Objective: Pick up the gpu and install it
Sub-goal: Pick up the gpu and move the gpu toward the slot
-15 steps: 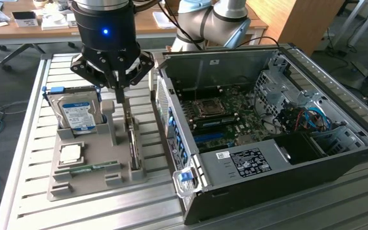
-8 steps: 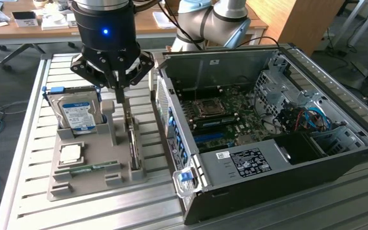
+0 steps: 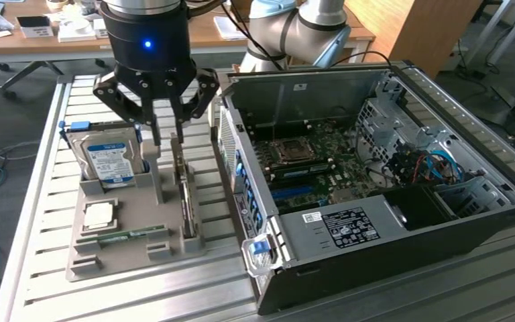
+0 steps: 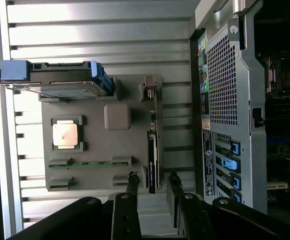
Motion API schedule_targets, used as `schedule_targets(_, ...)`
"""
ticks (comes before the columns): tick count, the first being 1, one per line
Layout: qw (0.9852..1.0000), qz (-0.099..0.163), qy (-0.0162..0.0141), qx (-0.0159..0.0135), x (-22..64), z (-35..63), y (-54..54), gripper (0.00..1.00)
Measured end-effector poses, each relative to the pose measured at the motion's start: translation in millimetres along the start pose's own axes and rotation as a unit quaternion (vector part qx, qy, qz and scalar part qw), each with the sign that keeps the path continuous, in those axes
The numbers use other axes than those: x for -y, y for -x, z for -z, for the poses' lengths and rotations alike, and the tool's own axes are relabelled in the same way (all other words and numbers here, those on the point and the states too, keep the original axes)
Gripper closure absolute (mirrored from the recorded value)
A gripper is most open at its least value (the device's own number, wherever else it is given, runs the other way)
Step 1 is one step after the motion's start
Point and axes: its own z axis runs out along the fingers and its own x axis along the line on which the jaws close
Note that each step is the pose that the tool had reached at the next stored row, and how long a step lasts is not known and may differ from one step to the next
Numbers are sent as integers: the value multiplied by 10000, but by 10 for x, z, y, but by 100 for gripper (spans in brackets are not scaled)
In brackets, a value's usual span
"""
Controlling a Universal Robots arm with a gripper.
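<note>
Wrist view: your pincer (image 4: 152,179), fingers apart, hovers over thin dark edge-on gpu card (image 4: 152,150); long axis runs between fingers.

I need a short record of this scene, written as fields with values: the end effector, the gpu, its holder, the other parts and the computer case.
end effector: open, low over the gray holder, one finger on each side of the gpu
gpu: standing on edge in a holder slot, not gripped
gray holder: lies on the slatted table
hard drive: upright in the holder
processor chip: flat in the holder
memory stick: on edge in the holder
computer case: side open, motherboard exposed, on the exterior view's right of the holder
</note>
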Motion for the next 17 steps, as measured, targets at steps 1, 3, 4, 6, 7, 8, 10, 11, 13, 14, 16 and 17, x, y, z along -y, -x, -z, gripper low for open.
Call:
schedule_targets(1, 10000, 0, 0, 0, 0, 0, 0, 65)
schedule_targets(3, 10000, 0, 0, 0, 0, 0, 0, 58)
schedule_targets(4, 10000, 0, 0, 0, 0, 0, 0, 58)
schedule_targets(6, 10000, 0, 0, 0, 0, 0, 0, 58)
schedule_targets(7, 10000, 0, 0, 0, 0, 0, 0, 58)
schedule_targets(8, 10000, 0, 0, 0, 0, -1, 0, 58)
schedule_targets(10, 10000, 0, 0, 0, 1, -23, -1, 58)
schedule_targets(11, 10000, 0, 1, 1, 2, -38, -1, 58)
schedule_targets(13, 10000, 0, 0, 0, 3, -71, -2, 58)
schedule_targets(14, 10000, 0, 0, 0, 4, -87, -2, 58)
schedule_targets(16, 10000, 0, 0, 0, 5, -115, -3, 58)
schedule_targets(17, 10000, 0, -1, -1, 5, -117, -3, 58)
